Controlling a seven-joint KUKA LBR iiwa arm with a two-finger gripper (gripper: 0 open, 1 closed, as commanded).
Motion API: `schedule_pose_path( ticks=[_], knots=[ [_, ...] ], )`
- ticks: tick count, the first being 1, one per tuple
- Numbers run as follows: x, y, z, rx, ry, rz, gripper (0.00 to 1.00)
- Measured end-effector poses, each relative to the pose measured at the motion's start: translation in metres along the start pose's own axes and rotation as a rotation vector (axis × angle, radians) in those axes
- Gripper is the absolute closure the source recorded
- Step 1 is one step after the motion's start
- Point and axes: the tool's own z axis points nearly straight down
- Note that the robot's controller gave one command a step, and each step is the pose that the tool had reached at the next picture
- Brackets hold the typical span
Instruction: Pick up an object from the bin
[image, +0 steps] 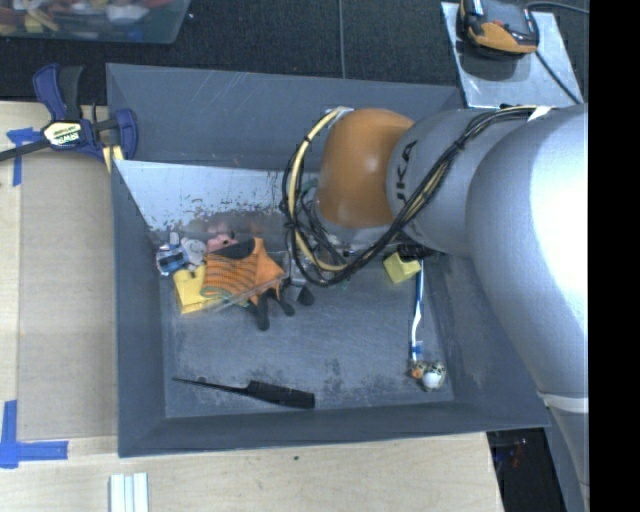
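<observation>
My gripper reaches down from under the arm's wrist at the middle of the bin, at the right edge of an orange and black work glove. The glove lies crumpled, and its dark finger ends point toward the bin's front. Whether the gripper touches the glove is hidden. A yellow flat piece lies under the glove's left side. To the right of the gripper, a small yellow block sits close beneath the arm.
A small blue and white item and a pink one lie by the back left wall. A black comb rests near the front wall. A blue cord with a metal end runs along the right side.
</observation>
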Motion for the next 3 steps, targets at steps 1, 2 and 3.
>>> schedule_pose_path(
  ticks=[1,2,3],
  knots=[
    [0.000,0.000,0.000,0.000,0.000,0.000,1.00],
    [0.001,0.000,-0.011,0.001,0.003,-0.001,1.00],
    [-0.001,0.000,-0.021,-0.001,-0.005,-0.001,1.00]
  ],
)
